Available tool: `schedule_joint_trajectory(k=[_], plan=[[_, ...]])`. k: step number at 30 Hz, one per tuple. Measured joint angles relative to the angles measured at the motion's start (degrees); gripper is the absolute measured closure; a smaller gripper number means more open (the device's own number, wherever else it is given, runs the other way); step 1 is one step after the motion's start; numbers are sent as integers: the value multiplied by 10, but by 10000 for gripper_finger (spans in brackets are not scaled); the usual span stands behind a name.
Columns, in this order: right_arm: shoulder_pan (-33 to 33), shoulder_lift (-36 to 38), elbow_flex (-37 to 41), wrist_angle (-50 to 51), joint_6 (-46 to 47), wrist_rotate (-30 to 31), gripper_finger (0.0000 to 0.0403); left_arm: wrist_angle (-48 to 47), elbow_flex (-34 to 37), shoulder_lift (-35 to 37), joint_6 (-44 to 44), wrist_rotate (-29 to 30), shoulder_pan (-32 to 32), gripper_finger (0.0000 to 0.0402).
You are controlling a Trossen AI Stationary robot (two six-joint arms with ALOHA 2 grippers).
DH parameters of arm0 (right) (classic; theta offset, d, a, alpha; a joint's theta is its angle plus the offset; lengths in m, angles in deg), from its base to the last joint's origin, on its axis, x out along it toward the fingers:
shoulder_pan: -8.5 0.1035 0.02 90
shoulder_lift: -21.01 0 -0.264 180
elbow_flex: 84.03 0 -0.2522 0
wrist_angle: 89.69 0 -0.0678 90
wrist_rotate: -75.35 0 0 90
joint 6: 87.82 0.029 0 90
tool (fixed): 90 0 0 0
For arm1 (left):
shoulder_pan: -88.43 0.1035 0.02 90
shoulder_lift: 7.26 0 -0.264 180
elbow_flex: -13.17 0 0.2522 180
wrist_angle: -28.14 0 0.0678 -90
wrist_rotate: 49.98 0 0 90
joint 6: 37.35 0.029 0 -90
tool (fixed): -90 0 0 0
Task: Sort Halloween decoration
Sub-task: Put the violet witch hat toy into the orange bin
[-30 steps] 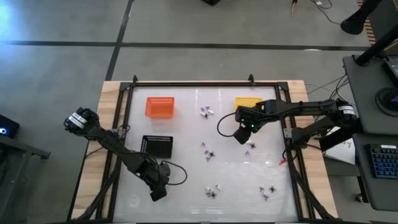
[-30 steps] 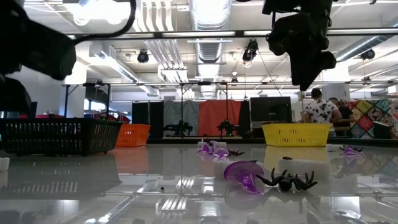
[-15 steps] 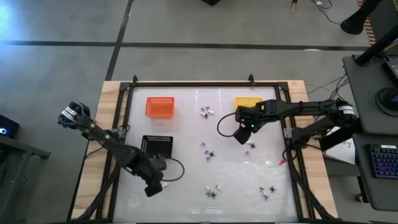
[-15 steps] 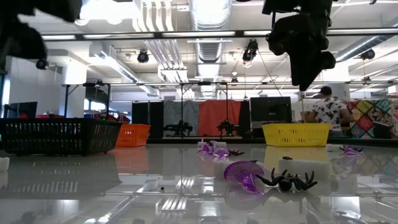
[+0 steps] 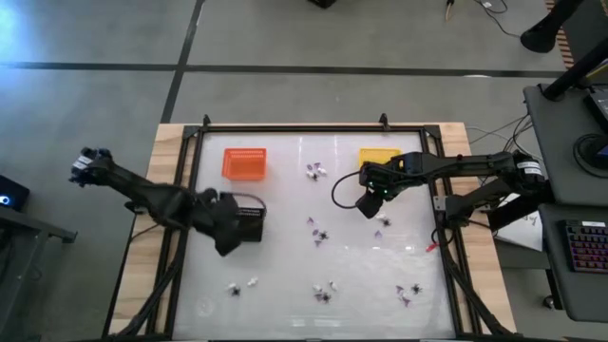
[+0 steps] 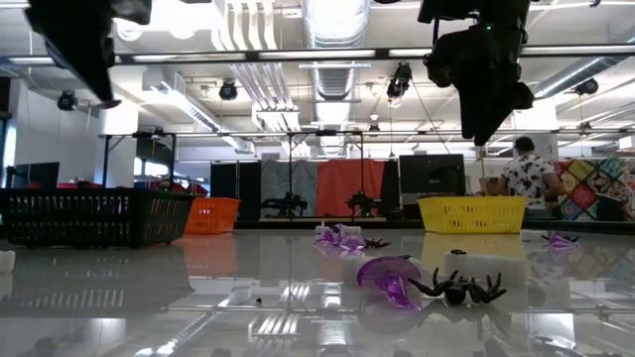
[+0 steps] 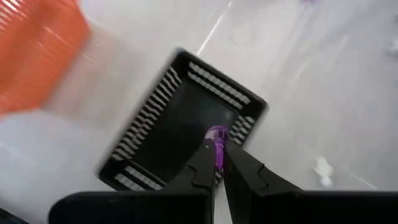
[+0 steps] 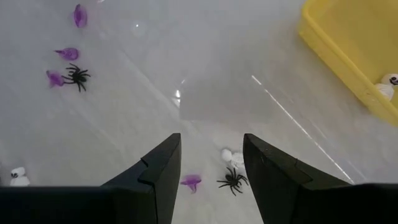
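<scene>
Purple plastic shows between the closed fingers of the left pincer (image 7: 216,163): it grips a small purple trinket (image 7: 217,135) and hangs right above the black tray (image 7: 186,124), with the orange basket (image 7: 34,53) a little beyond that tray. On the high view the left pincer (image 5: 226,244) sits at the tray's near-left corner, and two pale trinkets (image 5: 242,283) lie on the white surface (image 5: 285,204) a short way below it. The right pincer (image 8: 210,163) stands part open with nothing between its fingers, poised over the surface just beside the yellow basket (image 8: 348,46), which holds whitish pieces (image 8: 385,84). Directly under it lie a purple piece (image 8: 191,182), a black spider (image 8: 233,180) and a cream piece (image 8: 231,155), close together; farther off another spider (image 8: 77,76) rests among purple trinkets (image 8: 67,53).
</scene>
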Motion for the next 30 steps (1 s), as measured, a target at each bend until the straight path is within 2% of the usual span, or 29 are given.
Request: schedule_joint_trajectory(k=[9,15,21,27,30], plan=[[0,0,0,-5,47,6,239,1,0,53,211,2,191,401],[0,0,0,-32,75,10,239,25,0,70,311,-5,329,401],[-8,0,0,-119,84,38,239,63,0,64,418,-73,434,401],[-21,0,0,-220,73,90,239,75,0,35,497,-127,505,401],[-24,0,0,-250,63,98,239,93,0,21,530,-178,534,401]])
